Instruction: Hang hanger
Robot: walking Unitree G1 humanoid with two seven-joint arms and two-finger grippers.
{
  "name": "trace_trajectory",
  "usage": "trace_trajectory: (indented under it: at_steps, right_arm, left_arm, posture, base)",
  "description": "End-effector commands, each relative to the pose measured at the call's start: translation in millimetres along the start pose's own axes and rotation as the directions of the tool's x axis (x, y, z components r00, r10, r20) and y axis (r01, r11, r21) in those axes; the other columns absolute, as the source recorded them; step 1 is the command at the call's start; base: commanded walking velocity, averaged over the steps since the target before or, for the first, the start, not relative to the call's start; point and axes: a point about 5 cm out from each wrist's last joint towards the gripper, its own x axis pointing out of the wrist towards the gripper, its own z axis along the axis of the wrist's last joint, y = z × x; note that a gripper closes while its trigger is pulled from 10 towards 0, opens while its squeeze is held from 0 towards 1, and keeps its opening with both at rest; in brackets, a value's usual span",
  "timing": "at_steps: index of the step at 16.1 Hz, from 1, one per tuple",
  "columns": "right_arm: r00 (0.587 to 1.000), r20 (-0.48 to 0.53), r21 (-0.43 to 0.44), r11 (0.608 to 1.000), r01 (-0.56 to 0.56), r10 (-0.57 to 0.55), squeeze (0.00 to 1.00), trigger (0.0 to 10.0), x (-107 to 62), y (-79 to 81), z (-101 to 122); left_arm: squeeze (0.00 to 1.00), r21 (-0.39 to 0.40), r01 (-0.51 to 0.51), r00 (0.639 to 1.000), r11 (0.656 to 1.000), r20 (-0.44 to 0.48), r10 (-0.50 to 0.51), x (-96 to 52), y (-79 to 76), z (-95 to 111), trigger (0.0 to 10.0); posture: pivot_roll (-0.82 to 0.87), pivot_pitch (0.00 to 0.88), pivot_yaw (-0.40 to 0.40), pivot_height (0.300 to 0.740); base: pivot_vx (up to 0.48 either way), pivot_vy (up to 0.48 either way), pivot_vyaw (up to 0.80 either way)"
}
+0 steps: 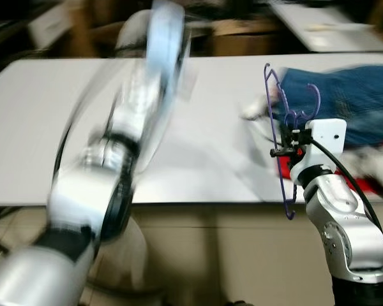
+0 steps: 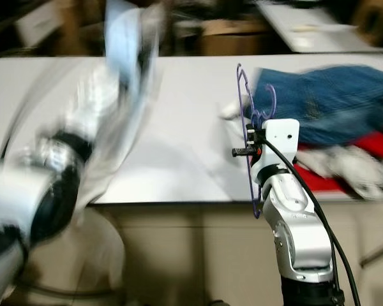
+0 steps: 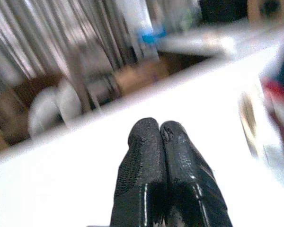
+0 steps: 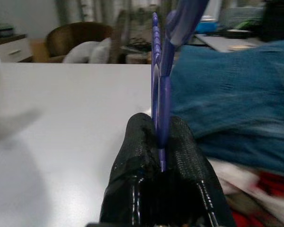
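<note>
- Landmark: a long white rectangular table (image 1: 198,127) runs across the head views.
- Right gripper (image 4: 159,142): raised at the table's near edge, towards its right end. Its two black fingers are pressed against the thin purple plastic hanger (image 1: 279,137), which passes between them.
- Hanger position: held upright and edge-on, its hook end over the table surface and its lower end hanging below the table's near edge.
- Left gripper (image 3: 161,142): lifted over the table's left half. The two black fingers (image 3: 144,156) are pressed together with nothing between them. The silver left arm (image 1: 124,159) is heavily blurred.
- A blue denim garment (image 1: 345,102) lies heaped on the table's right end, just behind the hanger.
- Red cloth (image 2: 364,159) and white cloth (image 1: 376,162) lie beside the denim, nearer the table's front edge.
</note>
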Motion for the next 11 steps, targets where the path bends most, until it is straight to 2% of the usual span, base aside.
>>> trace_trajectory:
  at_steps: [1,4,6,7,9,10,11]
  right_arm:
    - [1.0,0.004,0.0,1.0,-0.021,0.021,0.0,10.0,-2.0,4.1,1.2]
    - [0.999,-0.017,0.003,0.999,-0.047,0.047,0.0,10.0,0.2,8.5,-4.9]
    - [0.998,-0.017,0.003,0.998,-0.063,0.063,0.0,10.0,3.0,11.9,-5.0]
    - [0.998,-0.014,0.003,0.998,-0.068,0.068,0.0,10.0,4.0,12.9,-4.4]
    - [0.997,-0.014,0.009,0.997,-0.071,0.071,0.0,10.0,3.6,12.4,-4.9]
    - [0.997,-0.014,0.004,0.997,-0.081,0.081,0.0,10.0,2.4,11.4,-5.2]
    - [0.996,-0.014,-0.004,0.996,-0.091,0.091,0.0,10.0,1.8,11.1,-6.0]
  left_arm:
    - [0.0,0.034,0.007,1.0,0.999,-0.028,-0.006,-4.1,10.3,-5.6,10.0]
    - [0.0,0.08,0.066,0.987,0.995,-0.152,-0.054,-22.3,16.5,-46.9,10.0]
    - [0.0,0.086,0.056,0.987,0.995,-0.158,-0.042,-26.2,19.7,-52.2,10.0]
    - [0.0,0.065,0.033,0.989,0.997,-0.145,-0.023,-26.4,22.1,-51.0,10.0]
    - [0.0,-0.009,-0.026,0.997,1.0,-0.072,0.025,-22.0,28.3,-35.2,10.0]
    - [0.0,-0.071,-0.037,0.999,0.997,-0.029,0.035,-19.0,31.1,-25.0,3.3]
    - [0.0,-0.101,-0.045,0.999,0.994,-0.006,0.045,-17.2,33.7,-17.7,0.0]
  posture:
    - [-0.08,0.006,0.067,0.74]
    - [-0.05,0.0,0.043,0.74]
    - [-0.04,0.0,0.041,0.74]
    - [-0.04,0.0,0.04,0.74]
    - [-0.05,0.0,0.046,0.74]
    - [-0.05,0.0,0.049,0.74]
    - [-0.05,0.0,0.053,0.74]
  base:
    - [0.0,0.0,-0.8]
    - [0.0,0.0,-0.8]
    - [0.0,0.0,-0.8]
    - [0.0,0.0,-0.8]
    - [0.0,0.0,-0.8]
    - [0.0,0.0,0.0]
    - [0.0,0.0,0.0]
